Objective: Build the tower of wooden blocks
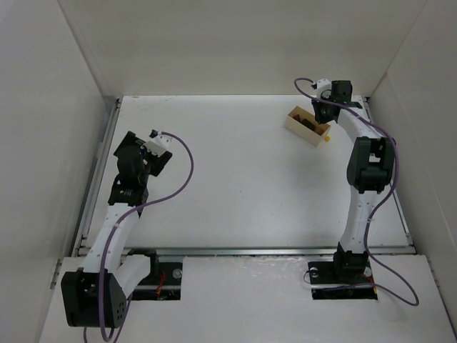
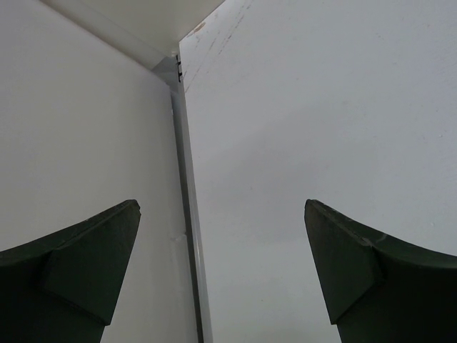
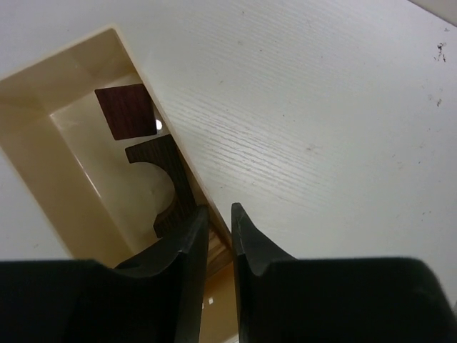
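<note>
- You have no wood block tower to look at yet: nothing stands stacked anywhere on the table (image 1: 235, 186), so the build reads as barely begun.
- The pieces lie in the cream box (image 3: 39, 150), which sits at about 1 o'clock on the table in the top view. A reddish-brown block (image 3: 128, 111) lies flat on its floor, and a dark arch block (image 3: 168, 182) sits just beside it toward the pincer.
- A yellow bead (image 1: 326, 140) rests at the box's 4 o'clock corner.
- What is left, by my judgement: get the pieces out, then stack all of them.
- Your right gripper (image 3: 218, 211) has its jaws drawn almost together, one inside the box and one outside. They appear to pinch the box's side wall, not a block.
- Your left gripper (image 2: 221, 214) hangs at 9 o'clock, spread wide, holding and touching nothing.
</note>
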### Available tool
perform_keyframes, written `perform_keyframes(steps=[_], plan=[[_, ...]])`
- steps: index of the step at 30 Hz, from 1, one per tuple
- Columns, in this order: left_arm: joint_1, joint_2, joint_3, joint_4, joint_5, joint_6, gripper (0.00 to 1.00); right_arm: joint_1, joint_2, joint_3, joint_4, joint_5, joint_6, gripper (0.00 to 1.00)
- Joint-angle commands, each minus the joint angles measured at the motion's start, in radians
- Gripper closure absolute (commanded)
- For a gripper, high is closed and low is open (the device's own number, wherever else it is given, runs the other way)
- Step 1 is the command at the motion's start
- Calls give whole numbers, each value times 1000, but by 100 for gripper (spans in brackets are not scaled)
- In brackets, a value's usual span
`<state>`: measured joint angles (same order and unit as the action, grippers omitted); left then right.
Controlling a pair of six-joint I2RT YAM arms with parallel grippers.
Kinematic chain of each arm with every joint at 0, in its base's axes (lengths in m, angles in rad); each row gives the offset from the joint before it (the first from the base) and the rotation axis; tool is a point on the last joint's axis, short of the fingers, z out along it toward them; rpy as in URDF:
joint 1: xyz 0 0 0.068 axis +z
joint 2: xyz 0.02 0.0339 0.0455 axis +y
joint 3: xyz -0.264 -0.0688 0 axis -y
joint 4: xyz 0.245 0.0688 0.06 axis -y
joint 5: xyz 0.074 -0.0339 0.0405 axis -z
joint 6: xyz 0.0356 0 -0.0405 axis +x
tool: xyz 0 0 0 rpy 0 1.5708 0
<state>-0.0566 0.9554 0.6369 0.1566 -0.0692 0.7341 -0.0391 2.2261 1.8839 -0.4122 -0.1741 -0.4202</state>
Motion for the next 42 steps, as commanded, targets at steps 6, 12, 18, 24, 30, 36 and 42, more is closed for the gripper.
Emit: perform_keyframes(steps=[6, 12, 18, 24, 30, 36, 42], plan=[[6, -30, 29, 26, -4, 22, 0, -2, -23, -34, 39, -59, -6, 89], [6, -40, 29, 26, -4, 31, 0, 7, -72, -86, 67, -79, 3, 100], [6, -61, 29, 26, -4, 31, 0, 83, -163, -118, 90, 100, 40, 100], [6, -109, 0, 26, 5, 31, 0, 229, -316, -268, 194, 556, 49, 100], [6, -151, -29, 26, -6, 22, 0, 366, -330, -315, 136, 850, 145, 100], [6, -175, -39, 15, -24, 11, 0, 511, -180, -229, -67, 1114, 299, 100], [6, -184, -39, 6, -34, 1, 0, 597, -140, -206, -177, 1174, 465, 100]])
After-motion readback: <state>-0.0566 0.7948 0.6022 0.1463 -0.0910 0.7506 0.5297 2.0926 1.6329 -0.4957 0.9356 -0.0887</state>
